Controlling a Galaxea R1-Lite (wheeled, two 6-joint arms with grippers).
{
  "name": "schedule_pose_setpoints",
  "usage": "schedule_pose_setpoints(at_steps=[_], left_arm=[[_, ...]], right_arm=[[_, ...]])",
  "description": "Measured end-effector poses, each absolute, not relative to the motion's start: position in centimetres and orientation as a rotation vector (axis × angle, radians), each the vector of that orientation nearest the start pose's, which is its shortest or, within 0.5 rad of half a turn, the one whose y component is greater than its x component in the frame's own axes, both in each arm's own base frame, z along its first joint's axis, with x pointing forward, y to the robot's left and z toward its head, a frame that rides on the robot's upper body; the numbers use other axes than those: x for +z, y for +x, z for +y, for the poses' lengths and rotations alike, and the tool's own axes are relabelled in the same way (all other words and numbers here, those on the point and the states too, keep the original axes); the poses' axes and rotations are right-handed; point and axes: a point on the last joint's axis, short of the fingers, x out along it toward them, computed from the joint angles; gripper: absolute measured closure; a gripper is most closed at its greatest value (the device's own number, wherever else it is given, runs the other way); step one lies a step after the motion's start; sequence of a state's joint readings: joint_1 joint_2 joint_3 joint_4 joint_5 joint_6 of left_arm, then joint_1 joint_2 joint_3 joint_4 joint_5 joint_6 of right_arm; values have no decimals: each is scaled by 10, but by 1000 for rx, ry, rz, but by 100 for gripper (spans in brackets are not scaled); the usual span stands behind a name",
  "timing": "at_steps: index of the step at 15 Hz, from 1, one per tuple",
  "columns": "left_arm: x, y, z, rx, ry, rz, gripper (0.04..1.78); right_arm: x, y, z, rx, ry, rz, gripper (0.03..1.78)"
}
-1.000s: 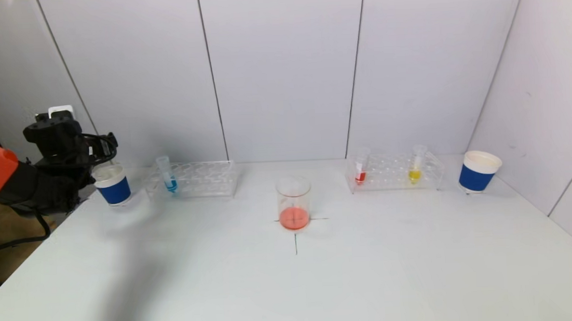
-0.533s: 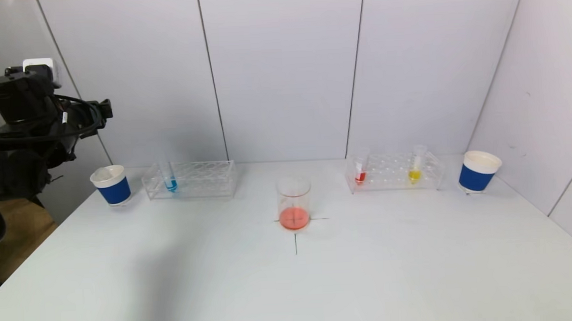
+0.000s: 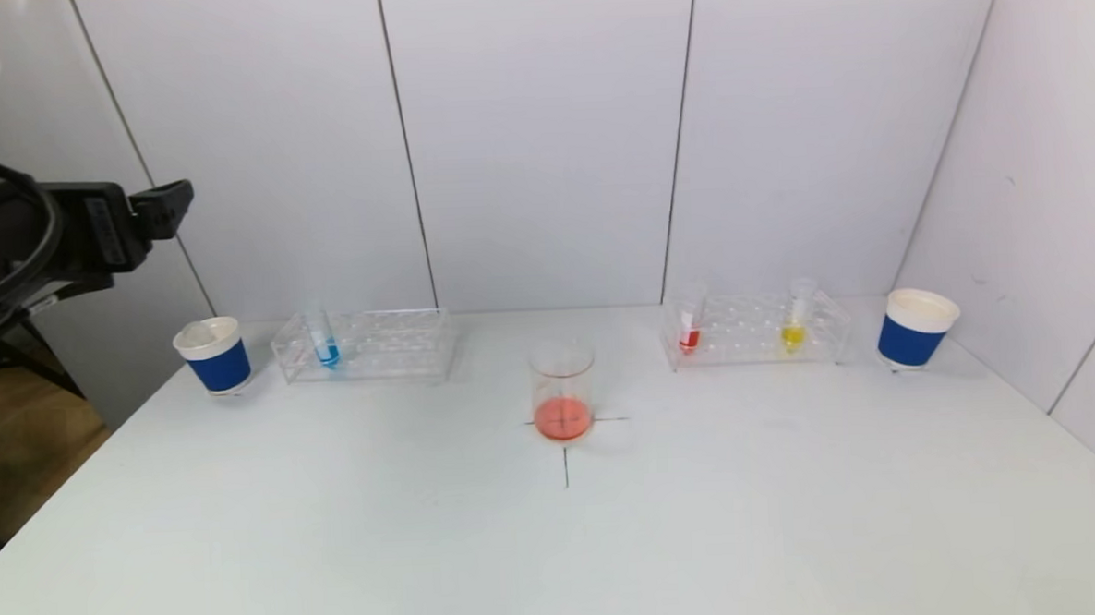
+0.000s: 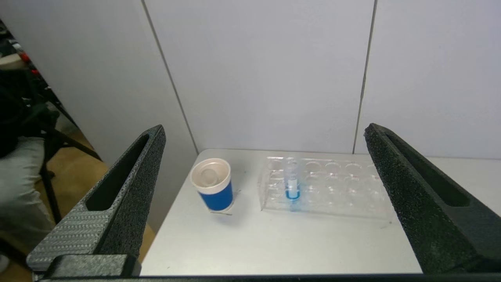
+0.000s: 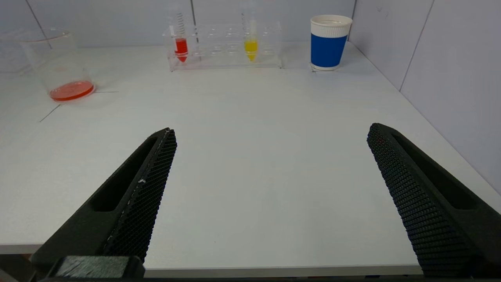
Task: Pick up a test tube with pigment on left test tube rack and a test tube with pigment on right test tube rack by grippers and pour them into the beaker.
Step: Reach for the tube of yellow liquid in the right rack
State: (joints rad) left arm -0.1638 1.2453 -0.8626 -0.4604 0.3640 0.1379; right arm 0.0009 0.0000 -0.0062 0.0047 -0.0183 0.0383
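The clear left rack [image 3: 392, 344] holds one test tube with blue pigment [image 3: 325, 345], also seen as the blue tube [image 4: 291, 184] in the left wrist view. The right rack [image 3: 743, 336] holds a red tube [image 3: 690, 329] and a yellow tube [image 3: 794, 326]. Between the racks stands the beaker [image 3: 563, 402] with orange-red liquid at its bottom. My left gripper [image 3: 150, 209] hangs high off the table's far-left corner, open and empty [image 4: 265, 128]. My right gripper [image 5: 272, 129] is open and empty over the table's front edge, outside the head view.
A blue-banded paper cup [image 3: 212, 355] stands left of the left rack, and a second cup [image 3: 916, 328] right of the right rack. White wall panels close the back and right sides. A black cross [image 3: 565, 455] marks the table under the beaker.
My left arm has risen and drawn back to the left, away from the left cup and rack. Tubes, beaker and cups stay where they were.
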Motion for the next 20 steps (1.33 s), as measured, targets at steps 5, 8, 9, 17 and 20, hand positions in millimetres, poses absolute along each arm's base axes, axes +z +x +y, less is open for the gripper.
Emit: schedule_pose_setpoints(at_steps=[5, 8, 9, 17, 20], left_arm=[[301, 100, -6, 335, 181, -150, 5], [291, 54, 8, 464, 173, -167, 5], [285, 42, 10, 490, 163, -174, 5], [212, -17, 8, 551, 148, -208, 5], [200, -21, 5, 431, 93, -234, 5]], right_arm=[[77, -23, 0, -17, 38, -2, 4], [77, -23, 0, -17, 38, -2, 4], [77, -23, 0, -17, 38, -2, 4], [77, -23, 0, -17, 38, -2, 4], [77, -23, 0, -18, 38, -2, 4]])
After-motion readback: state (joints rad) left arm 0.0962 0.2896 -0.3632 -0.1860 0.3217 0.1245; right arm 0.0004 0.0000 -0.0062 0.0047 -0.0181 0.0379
